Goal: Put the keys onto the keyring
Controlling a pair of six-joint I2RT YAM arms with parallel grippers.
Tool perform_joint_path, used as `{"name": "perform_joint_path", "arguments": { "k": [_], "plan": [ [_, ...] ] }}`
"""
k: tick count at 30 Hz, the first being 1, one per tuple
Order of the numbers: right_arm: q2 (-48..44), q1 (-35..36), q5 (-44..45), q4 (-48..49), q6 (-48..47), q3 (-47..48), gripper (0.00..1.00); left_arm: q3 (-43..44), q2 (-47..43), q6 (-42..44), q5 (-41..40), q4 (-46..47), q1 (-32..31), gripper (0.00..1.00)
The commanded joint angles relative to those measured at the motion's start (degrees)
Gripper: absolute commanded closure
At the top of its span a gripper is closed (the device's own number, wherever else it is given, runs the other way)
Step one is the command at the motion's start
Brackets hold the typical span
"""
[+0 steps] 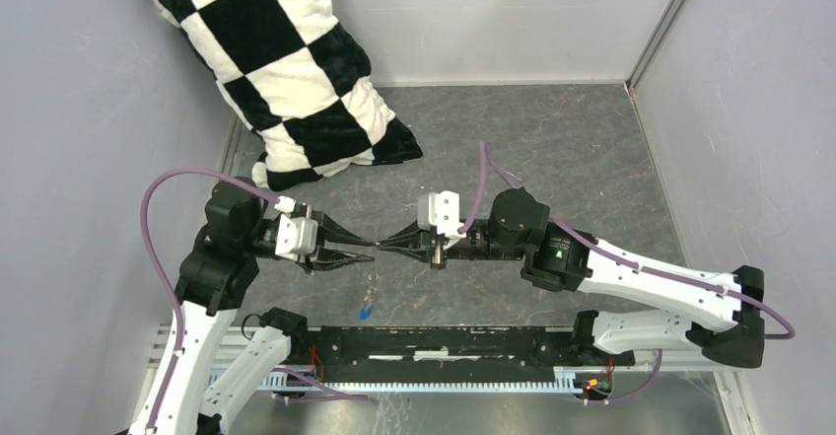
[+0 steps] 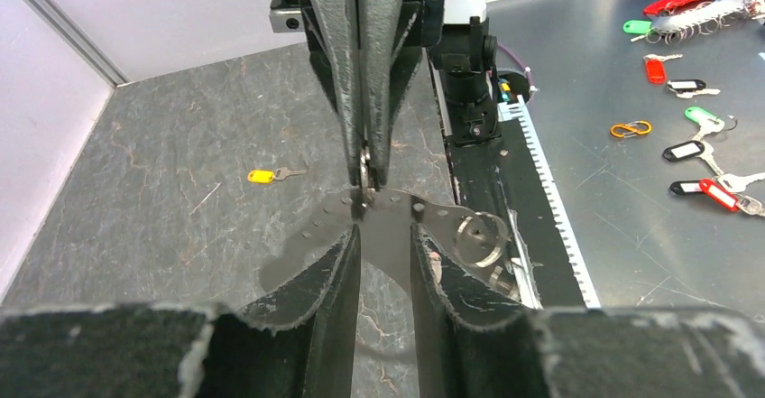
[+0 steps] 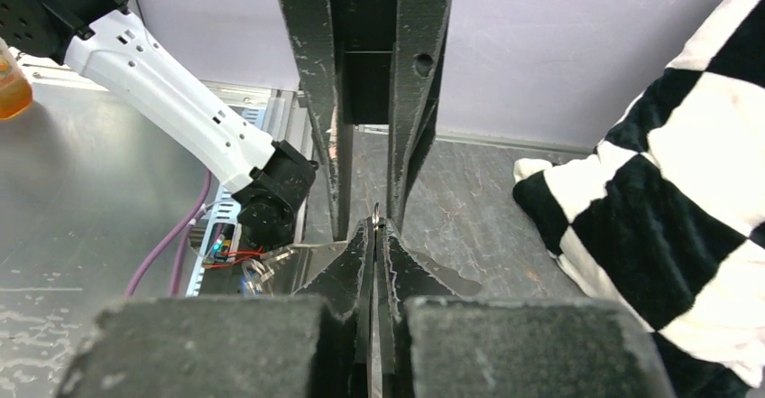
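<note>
one camera looks down from behind both arms (image 1: pixel 631 262), while those on the left gripper (image 1: pixel 373 248) and right gripper (image 1: pixel 387 245) face each other closely.

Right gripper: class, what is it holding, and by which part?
The thin metal keyring, pinched by its rim between the right gripper's shut fingertips.
</note>
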Motion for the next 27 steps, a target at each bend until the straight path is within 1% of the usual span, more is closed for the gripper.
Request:
{"name": "perform_joint_path", "arguments": {
  "k": [1, 9, 14, 27],
  "plan": [
    [-1.1, -0.2, -2.1, 8.1, 2.5, -1.2, 1.0, 0.8, 0.5, -2.3, 2.2, 0.1, -0.1, 0.67],
    [-0.4, -0.1, -2.8, 11.3, 4.1, -2.7, 1.0, 1.1, 0.6, -3.4, 3.8, 0.1, -0.1, 0.71],
    [0.5, -0.2, -3.2, 11.5, 4.3, -2.7, 1.0, 1.5, 0.3, -3.8, 4.2, 0.1, -0.1, 0.73],
    [0.6, -0.2, -4.2, 11.3, 4.7, -3.2, 1.0, 1.6, 0.4, -3.5, 3.4, 0.1, -0.1, 0.73]
  ]
}}
